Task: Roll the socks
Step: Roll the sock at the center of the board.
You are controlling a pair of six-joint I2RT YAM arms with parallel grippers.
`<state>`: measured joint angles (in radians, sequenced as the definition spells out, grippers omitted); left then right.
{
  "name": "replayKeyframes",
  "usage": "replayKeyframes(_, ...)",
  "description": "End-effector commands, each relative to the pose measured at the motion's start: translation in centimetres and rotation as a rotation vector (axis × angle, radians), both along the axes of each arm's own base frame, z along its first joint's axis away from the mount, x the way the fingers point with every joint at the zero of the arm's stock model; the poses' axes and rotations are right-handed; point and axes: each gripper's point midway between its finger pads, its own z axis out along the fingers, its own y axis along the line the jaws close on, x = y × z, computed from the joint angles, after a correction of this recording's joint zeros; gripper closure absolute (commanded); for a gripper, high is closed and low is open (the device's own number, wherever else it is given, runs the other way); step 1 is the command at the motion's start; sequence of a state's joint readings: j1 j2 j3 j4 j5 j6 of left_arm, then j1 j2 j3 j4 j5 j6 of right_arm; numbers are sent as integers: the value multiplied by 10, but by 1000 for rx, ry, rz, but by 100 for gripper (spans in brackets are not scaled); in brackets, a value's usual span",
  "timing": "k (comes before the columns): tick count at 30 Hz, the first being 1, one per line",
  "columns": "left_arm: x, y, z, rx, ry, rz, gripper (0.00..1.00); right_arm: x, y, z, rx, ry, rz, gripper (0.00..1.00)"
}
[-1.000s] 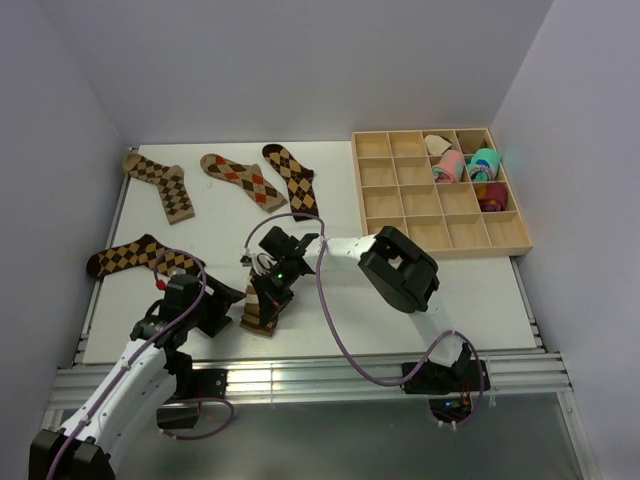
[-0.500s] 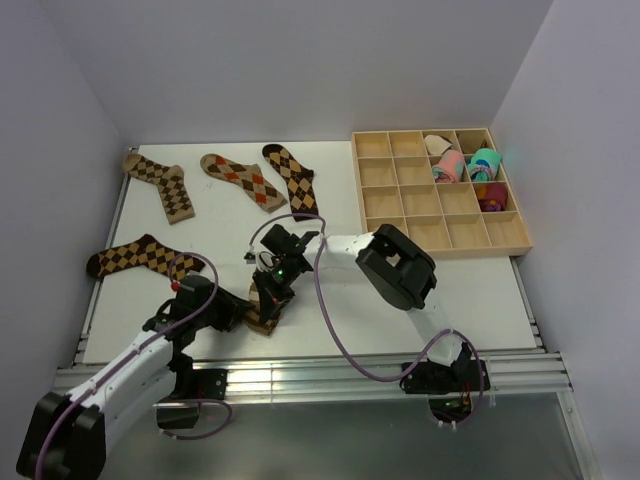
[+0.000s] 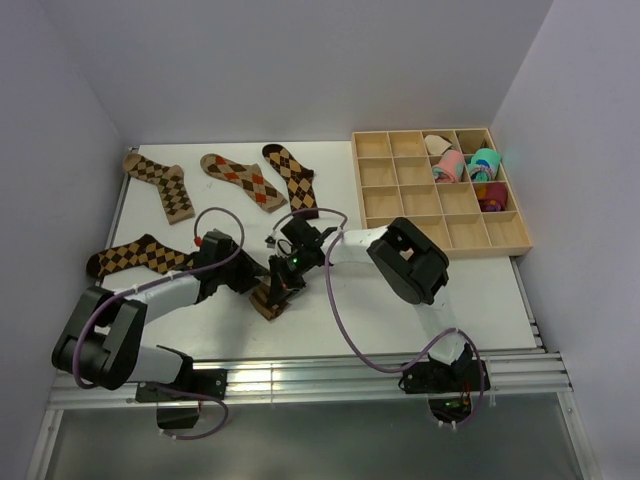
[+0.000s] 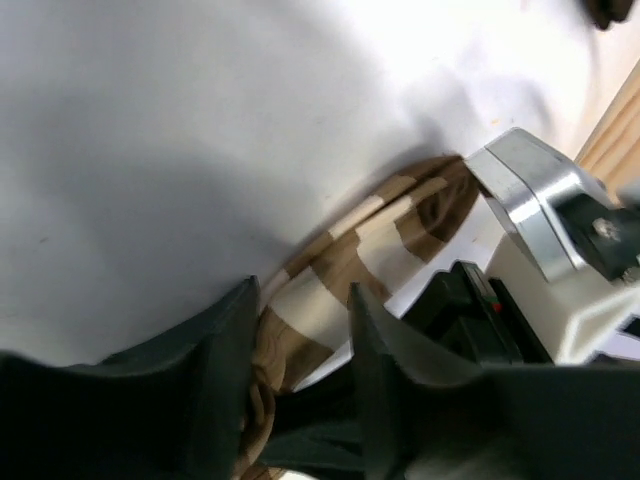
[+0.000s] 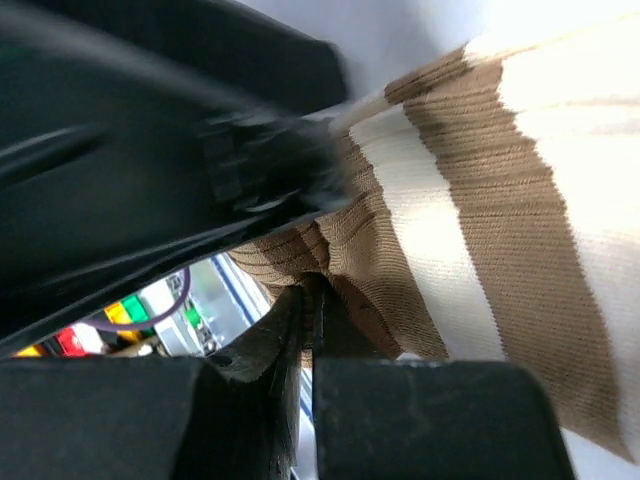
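The striped sock [image 3: 266,301] lies near the front edge of the table [image 3: 470,290], a brown-and-cream bundle caught between both grippers. The left gripper [image 3: 256,284] comes at it from the left. In the left wrist view its two dark fingers [image 4: 215,370] stand partly apart with the sock's banded knit filling the gap between them. Whether they press on it or only straddle it, I cannot tell. The right gripper [image 3: 281,292] meets the sock from the other side, just beside the left gripper. Its fingers [image 5: 400,420] are drawn almost together, with only a thin slit left, and a fold of the brown ribbed knit is pinched in that slit.

Left of the left gripper, right beside it, a dark argyle sock [image 3: 135,256] lies flat. Farther back, beyond both grippers, three more argyle socks lie spread in a row: one [image 3: 163,183] to the left, one [image 3: 244,181] in the middle and one [image 3: 292,178] nearest the right gripper's side. Beyond and to the right of the right gripper sits a wooden tray [image 3: 450,247] of compartments. In its far right cells are a pink bundle [image 3: 449,166] and a teal bundle [image 3: 484,161].
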<state>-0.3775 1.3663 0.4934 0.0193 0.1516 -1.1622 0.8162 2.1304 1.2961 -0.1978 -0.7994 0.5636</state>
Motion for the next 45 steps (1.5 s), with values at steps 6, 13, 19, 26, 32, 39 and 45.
replayKeyframes(6, -21, 35, 26, 101, -72, 83, 23, 62, -45, -66, -310, -226, -196, 100)
replayKeyframes(13, -51, 36, 15, 8, -101, 90, 23, 67, -41, -66, -307, -226, -202, 100)
replayKeyframes(19, -52, 34, -8, 10, -81, 70, 29, 71, -40, -68, -321, -241, -193, 100)
replayKeyframes(26, -40, 34, -10, 29, -106, 81, 34, 70, -41, -70, -320, -238, -184, 100)
replayKeyframes(32, -42, 40, -25, 81, -69, 85, 44, 70, -40, -70, -316, -241, -172, 100)
replayKeyframes(39, -38, 42, -33, 113, -58, 76, 43, 66, -43, -74, -326, -235, -143, 100)
replayKeyframes(45, -37, 48, -38, 151, -38, 97, 45, 65, -44, -74, -332, -236, -128, 100)
